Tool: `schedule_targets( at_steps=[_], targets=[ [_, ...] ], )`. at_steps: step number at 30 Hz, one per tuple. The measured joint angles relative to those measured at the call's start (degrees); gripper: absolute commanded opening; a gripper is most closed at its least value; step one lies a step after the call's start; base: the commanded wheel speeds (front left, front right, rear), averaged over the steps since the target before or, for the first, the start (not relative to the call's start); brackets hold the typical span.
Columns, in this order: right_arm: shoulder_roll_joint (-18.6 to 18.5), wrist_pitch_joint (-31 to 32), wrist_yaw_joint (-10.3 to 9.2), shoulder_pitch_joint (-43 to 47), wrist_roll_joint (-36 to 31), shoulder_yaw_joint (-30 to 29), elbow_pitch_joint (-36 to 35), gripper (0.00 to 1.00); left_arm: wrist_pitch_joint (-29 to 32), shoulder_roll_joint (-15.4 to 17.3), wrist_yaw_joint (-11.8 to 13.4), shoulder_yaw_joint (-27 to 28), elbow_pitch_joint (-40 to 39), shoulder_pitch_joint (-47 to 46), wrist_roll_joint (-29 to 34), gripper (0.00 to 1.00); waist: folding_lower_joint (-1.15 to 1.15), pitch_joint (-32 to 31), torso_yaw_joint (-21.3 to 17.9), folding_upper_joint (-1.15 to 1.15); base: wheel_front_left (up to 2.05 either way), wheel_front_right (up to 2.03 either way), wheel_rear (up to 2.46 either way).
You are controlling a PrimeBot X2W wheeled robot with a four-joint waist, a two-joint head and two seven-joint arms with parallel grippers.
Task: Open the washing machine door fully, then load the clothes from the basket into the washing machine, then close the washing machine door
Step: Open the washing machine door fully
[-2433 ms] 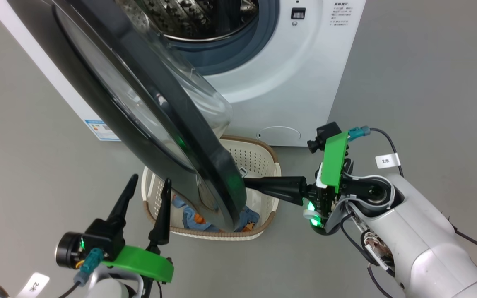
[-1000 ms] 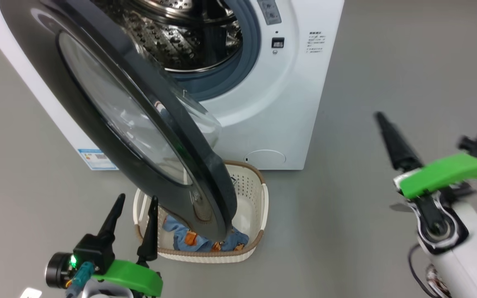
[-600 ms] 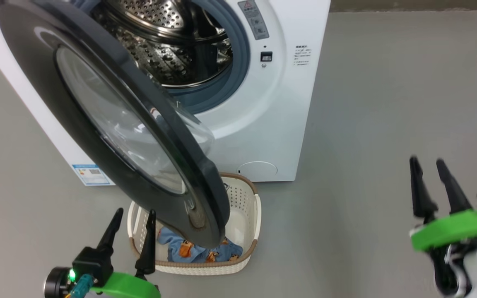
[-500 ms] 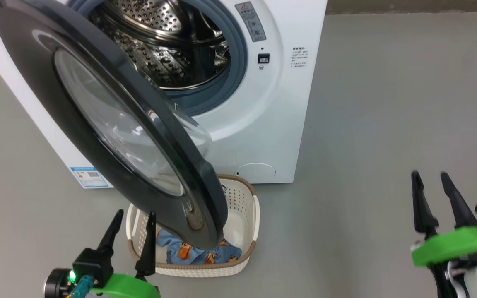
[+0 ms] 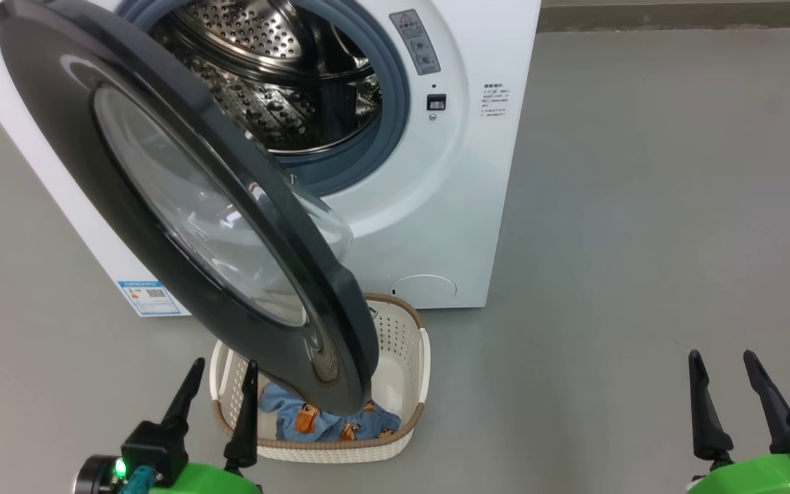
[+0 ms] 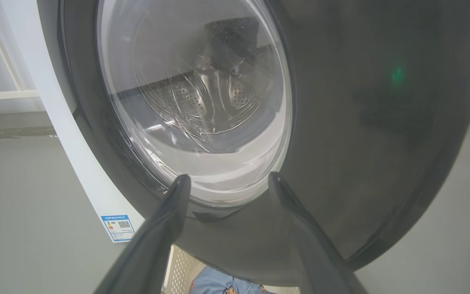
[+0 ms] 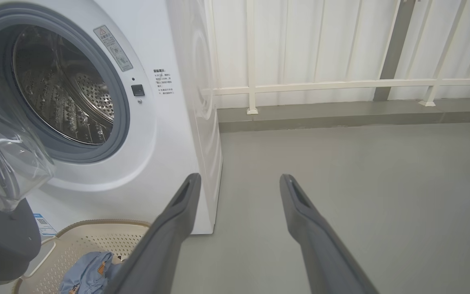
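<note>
The white washing machine [image 5: 436, 206] stands at the back with its steel drum [image 5: 278, 89] exposed. The washing machine door [image 5: 182, 206], black with a bulging glass window, hangs swung out about halfway, and its lower edge overhangs the basket [image 5: 402, 357]. The clothes [image 5: 313, 422], light blue with orange figures, lie in the basket, partly hidden by the door. My left gripper [image 5: 225, 363] is open just left of the basket, facing the door's outer face [image 6: 361, 122]. My right gripper [image 5: 721, 355] is open at the lower right, far from the door, over bare floor [image 7: 239, 177].
Grey floor [image 5: 642, 240] stretches to the right of the machine. A white railing [image 7: 341, 85] on a low kerb runs behind it. A blue label [image 5: 148, 296] marks the machine's lower left corner. The door's glass bowl [image 7: 2, 163] juts toward the opening.
My right gripper has drawn away from the door's edge to the lower right, fingers now pointing up. The head camera has pulled back and up. The left gripper has stayed beside the basket.
</note>
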Motion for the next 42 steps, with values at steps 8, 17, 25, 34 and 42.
schedule_targets(
  at_steps=[8,17,25,34,42],
  targets=[
    [0.2,1.0,0.00,1.0,-0.2,-0.4,-2.4,1.00,0.0,0.0,0.0,0.1,0.0,0.1,0.0,1.00,0.00,-0.2,-0.1,0.00,0.00,0.00,0.00],
    [0.2,1.5,0.00,2.2,0.1,-0.4,-2.9,1.00,0.0,0.0,0.0,0.1,0.0,0.1,0.0,1.00,0.00,-0.1,-0.1,0.00,0.00,0.00,0.00],
    [0.2,1.7,0.00,2.2,0.2,-0.3,-3.0,1.00,0.0,0.0,0.0,0.3,-0.1,0.1,0.0,1.00,0.01,0.2,-0.1,0.00,0.00,0.00,0.00],
    [0.3,1.7,0.00,2.2,0.2,-0.2,-3.0,1.00,0.0,0.0,1.2,1.7,-2.6,-0.1,0.1,0.00,0.00,-0.1,-0.1,0.00,0.00,0.00,0.00],
    [0.3,1.7,0.00,2.3,1.3,-0.8,-3.0,1.00,0.0,0.1,2.0,1.8,-19.5,-6.1,1.6,0.00,0.01,0.0,0.3,0.00,0.00,0.00,0.00]
  ],
)
